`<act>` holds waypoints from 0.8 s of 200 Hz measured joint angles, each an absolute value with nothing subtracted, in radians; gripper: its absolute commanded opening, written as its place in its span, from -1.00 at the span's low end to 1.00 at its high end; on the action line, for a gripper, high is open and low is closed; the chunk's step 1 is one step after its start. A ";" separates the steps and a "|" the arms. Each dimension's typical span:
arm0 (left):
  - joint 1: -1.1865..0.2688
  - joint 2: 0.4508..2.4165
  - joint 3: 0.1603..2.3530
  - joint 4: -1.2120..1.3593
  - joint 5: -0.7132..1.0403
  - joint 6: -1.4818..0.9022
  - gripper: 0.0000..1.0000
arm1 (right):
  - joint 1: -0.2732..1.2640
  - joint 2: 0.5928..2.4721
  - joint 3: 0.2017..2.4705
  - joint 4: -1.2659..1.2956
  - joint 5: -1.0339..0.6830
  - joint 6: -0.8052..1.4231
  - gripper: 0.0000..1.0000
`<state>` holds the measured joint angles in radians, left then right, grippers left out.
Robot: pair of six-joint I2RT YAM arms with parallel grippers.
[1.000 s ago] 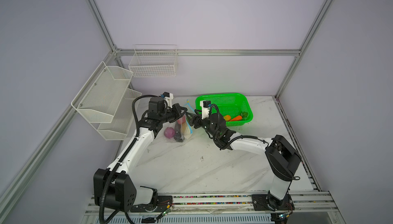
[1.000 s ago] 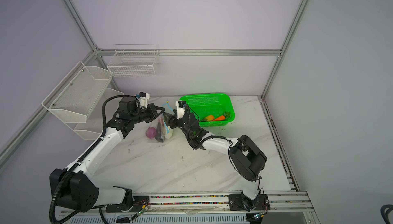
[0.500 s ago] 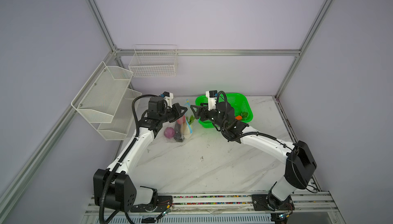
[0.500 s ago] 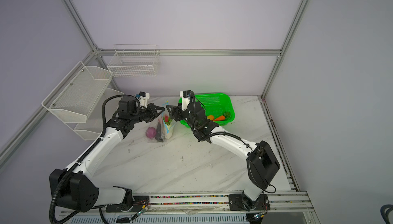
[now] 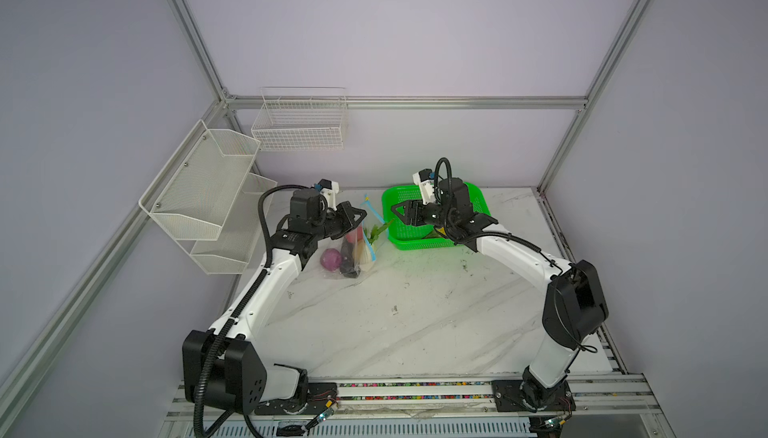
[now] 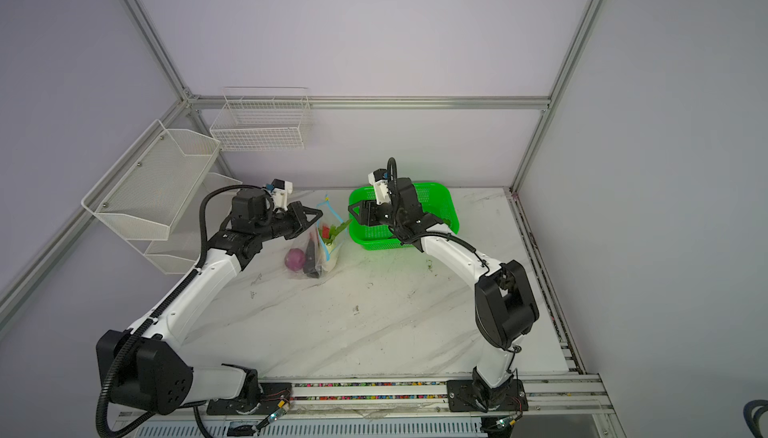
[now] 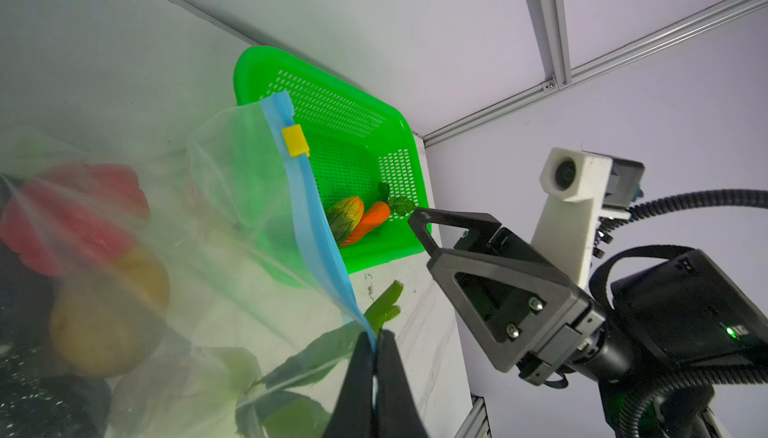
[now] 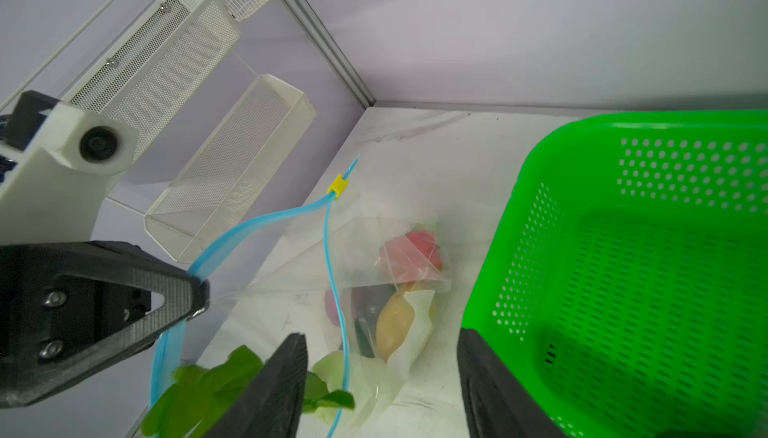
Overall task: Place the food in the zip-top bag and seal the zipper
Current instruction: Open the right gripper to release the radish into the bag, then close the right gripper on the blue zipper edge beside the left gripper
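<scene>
The marble bench (image 5: 415, 323) carries everything. Just beside the green basket (image 5: 482, 207), on the left arm's side of it, stands the zip-top bag (image 5: 360, 267) with its mouth open. Inside are a purple onion (image 5: 331, 258), a dark eggplant (image 5: 347, 263), a potato (image 7: 104, 311) and a red pepper (image 7: 75, 215). Greens (image 8: 208, 382) poke out of the mouth toward the basket. The left tool (image 7: 377, 338), beyond the bag from the basket, is pressed together on the blue zipper (image 7: 307, 190) and holds that lip up. The yellow slider (image 7: 295, 141) sits near the strip's end. The right tool (image 8: 381, 334) hangs by the basket's bag-side rim, jaws spread, gripping nothing. In the basket a carrot (image 7: 370, 219) and corn (image 7: 345, 217) lie touching. Wire racks (image 5: 299, 124) hang on the walls, well apart from the basket.
</scene>
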<state>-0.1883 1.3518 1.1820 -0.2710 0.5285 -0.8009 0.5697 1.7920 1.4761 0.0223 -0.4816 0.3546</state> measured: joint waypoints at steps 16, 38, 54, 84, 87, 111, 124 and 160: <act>-0.189 1.352 1.182 -0.271 0.529 -0.801 -1.00 | 0.561 1.819 1.495 -0.010 -0.524 0.367 0.12; -0.189 1.352 1.182 -0.271 0.529 -0.801 -1.00 | 0.555 1.823 1.496 -0.066 -0.564 0.398 0.12; -0.189 1.352 1.182 -0.271 0.529 -0.801 -1.00 | 0.549 1.819 1.486 -0.079 -0.578 0.423 0.10; -0.189 1.352 1.182 -0.271 0.531 -0.801 -1.00 | 0.548 1.787 1.422 -0.096 -0.585 0.459 0.09; -0.189 1.352 1.182 -0.271 0.531 -0.801 -1.00 | 0.547 1.784 1.415 -0.098 -0.585 0.460 0.09; -0.189 1.352 1.182 -0.271 0.531 -0.801 -1.00 | 0.539 1.760 1.372 -0.110 -0.584 0.472 0.10; -0.190 1.352 1.182 -0.271 0.531 -0.801 -1.00 | 0.532 1.741 1.360 -0.116 -0.581 0.482 0.10; -0.190 1.352 1.182 -0.271 0.532 -0.801 -1.00 | 0.525 1.678 1.341 -0.112 -0.561 0.499 0.05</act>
